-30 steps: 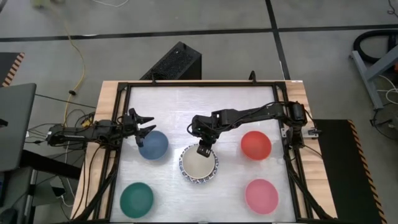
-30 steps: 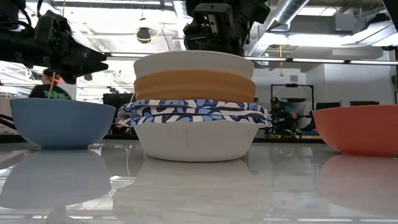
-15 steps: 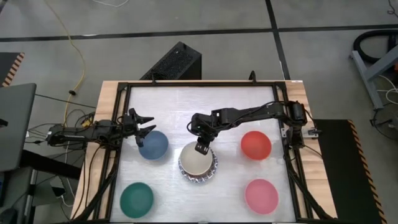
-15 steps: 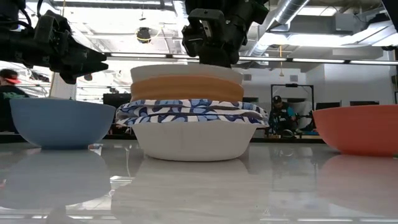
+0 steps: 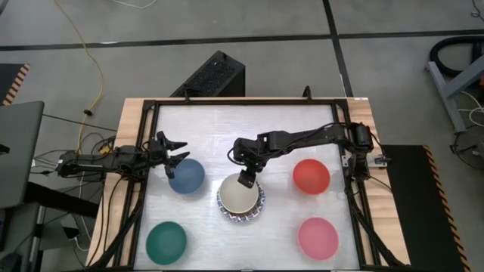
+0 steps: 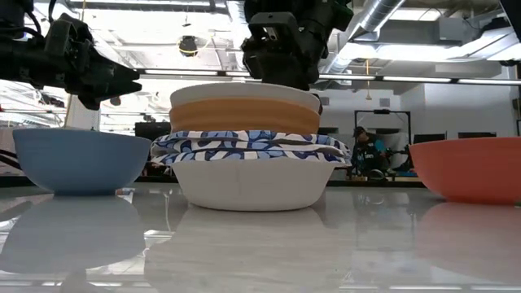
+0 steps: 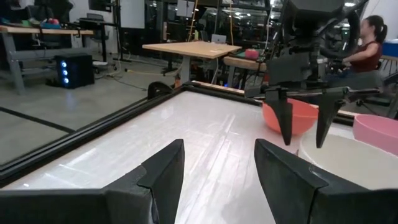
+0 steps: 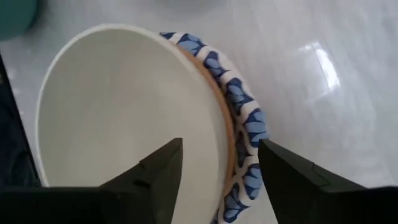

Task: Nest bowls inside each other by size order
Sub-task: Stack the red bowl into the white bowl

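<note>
The right claw [image 5: 246, 180] hangs over the far rim of the cream bowl [image 5: 238, 195], its two fingers spread apart and holding nothing; the right wrist view shows them straddling that rim from above, with clear gaps on both sides. The cream bowl sits on top of a stack near the middle of the desk [image 5: 249, 128]: under it an orange bowl [image 6: 244, 116], then the blue-and-white patterned bowls [image 6: 248, 148], the lowest showing a plain white underside resting on the desk.

Around the stack, well apart from it, sit a slate-blue bowl [image 5: 187, 175], a red bowl [image 5: 311, 175], a dark green bowl [image 5: 166, 239] and a pink bowl [image 5: 318, 237]. The left claw [image 5: 172, 152] waits just above the far edge of the slate-blue bowl, fingers also spread and empty.

These bowls look rigid, thin-walled and light, probably glazed or hard plastic, so likely slick under the fingers. The rim is the sensible place to take hold, one finger inside and one outside the wall. A stacked bowl may tilt or drag its neighbours if pinched off-centre, and the glossy desk would let a loose bowl slide when nudged.
</note>
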Motion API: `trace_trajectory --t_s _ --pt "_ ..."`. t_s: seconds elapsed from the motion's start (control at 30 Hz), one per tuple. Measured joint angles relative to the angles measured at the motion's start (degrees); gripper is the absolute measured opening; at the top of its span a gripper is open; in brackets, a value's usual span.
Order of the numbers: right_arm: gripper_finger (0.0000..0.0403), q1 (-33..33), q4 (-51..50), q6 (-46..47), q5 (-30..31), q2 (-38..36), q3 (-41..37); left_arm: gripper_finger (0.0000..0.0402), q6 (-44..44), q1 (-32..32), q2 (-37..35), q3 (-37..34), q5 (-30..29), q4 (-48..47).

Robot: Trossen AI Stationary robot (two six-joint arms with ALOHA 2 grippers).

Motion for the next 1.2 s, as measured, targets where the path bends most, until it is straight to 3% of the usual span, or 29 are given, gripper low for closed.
trace_trajectory --t_s 0.2,0.43,0.53,0.67,0.87,1.03,1.2 --pt "0.0228 -1.17 -3.30 -0.54 -0.17 0.00 2.88 0.0185 6.02 -0.01 0.00 0.00 -0.43 0.02" --pt "0.0220 -0.80 -5.84 -0.83 -2.65 -0.07 6.82 0.0185 4.86 0.01 0.00 -0.01 -0.44 0.02" --pt "0.0219 1.59 -1.35 -0.85 -6.24 -0.07 6.96 0.0185 4.74 -0.01 0.00 -0.01 -0.42 0.02" --pt "0.0219 6.29 7.10 -0.65 -6.21 -0.04 6.98 0.0185 4.67 0.02 0.00 -0.01 -0.42 0.02" --pt "0.0219 13.36 16.32 -0.64 -1.92 -0.02 7.00 0.0185 4.61 0.02 0.00 -0.01 -0.42 0.02" --pt "0.0219 18.06 1.32 7.48 7.90 -0.01 7.03 0.0185 4.61 0.00 0.00 0.01 -0.42 0.02" --pt "0.0219 22.55 -13.04 22.82 10.64 0.00 6.98 0.0185 4.61 0.01 0.00 -0.01 -0.42 0.02"
